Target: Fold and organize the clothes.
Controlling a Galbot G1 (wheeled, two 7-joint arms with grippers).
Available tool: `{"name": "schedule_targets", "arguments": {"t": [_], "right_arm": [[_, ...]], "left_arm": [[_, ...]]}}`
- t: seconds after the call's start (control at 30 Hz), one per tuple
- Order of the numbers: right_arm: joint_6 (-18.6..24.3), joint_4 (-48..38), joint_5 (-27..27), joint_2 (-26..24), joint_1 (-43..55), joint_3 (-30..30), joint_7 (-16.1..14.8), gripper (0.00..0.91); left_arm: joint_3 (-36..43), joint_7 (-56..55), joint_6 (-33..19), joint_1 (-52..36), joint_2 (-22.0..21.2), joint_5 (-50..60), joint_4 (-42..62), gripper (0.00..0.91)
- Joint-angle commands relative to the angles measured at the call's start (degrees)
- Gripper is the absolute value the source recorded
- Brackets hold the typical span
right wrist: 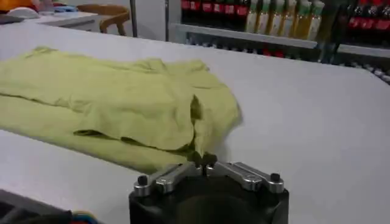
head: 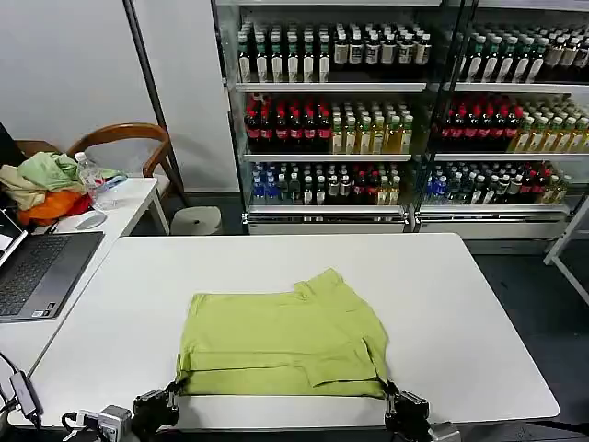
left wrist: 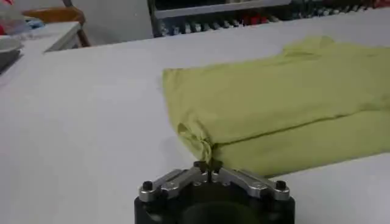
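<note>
The lime yellow-green T-shirt (head: 285,343) lies partly folded on the white table (head: 460,304), its far sleeve sticking out at the back and its near hem along the front edge. My left gripper (head: 175,391) is shut on the shirt's near left corner; the left wrist view shows cloth (left wrist: 268,103) pinched between the closed fingertips (left wrist: 209,165). At the near right corner my right gripper (head: 391,396) is shut on the fabric too, and the right wrist view shows a bunched fold of the shirt (right wrist: 122,100) held at that gripper (right wrist: 203,161).
A side table at the left carries an open laptop (head: 37,267), a heap of pale green and orange garments (head: 46,184) and a water bottle (head: 92,180). A wooden chair (head: 129,138) and drink-filled fridges (head: 368,110) stand behind.
</note>
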Motion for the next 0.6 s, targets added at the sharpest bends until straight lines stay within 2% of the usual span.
{"name": "schedule_targets", "arguments": {"t": [0.03,0.13,0.23,0.3,0.33,0.47,0.6], "right_arm": [[-2.76,6.05,0.81,-0.28,-3.88,2.83,0.65,0.907],[-5.09,9.18,3.83,-0.76,-3.87,5.75,1.12,0.907],[-5.70,8.90,6.39,-1.27,-0.25,9.60,0.84,0.907],[-7.03,7.09,9.60,-1.53,4.73,10.50,0.82,0.907],[-7.17,6.07,9.87,-1.52,6.28,10.18,0.92,0.907],[-8.99,-1.81,9.92,-0.94,22.83,2.84,1.41,0.907],[-13.19,-6.89,10.01,0.14,32.66,-2.33,-0.74,0.907]], "left_arm": [[-3.22,1.26,2.36,0.42,1.17,0.63,-4.35,0.907],[-5.63,2.83,4.76,-0.94,1.44,-3.72,-7.92,0.907],[-5.77,2.71,4.71,-4.00,1.77,-4.92,-9.80,0.907],[-4.43,2.18,3.47,-7.81,2.53,-4.91,-7.38,0.907],[-3.62,2.12,2.30,-8.76,2.89,-4.92,-6.18,0.907],[0.80,1.97,-1.32,-15.81,2.98,-6.79,3.96,0.907],[4.54,2.59,-3.29,-21.58,2.13,-6.73,10.71,0.907]]}}
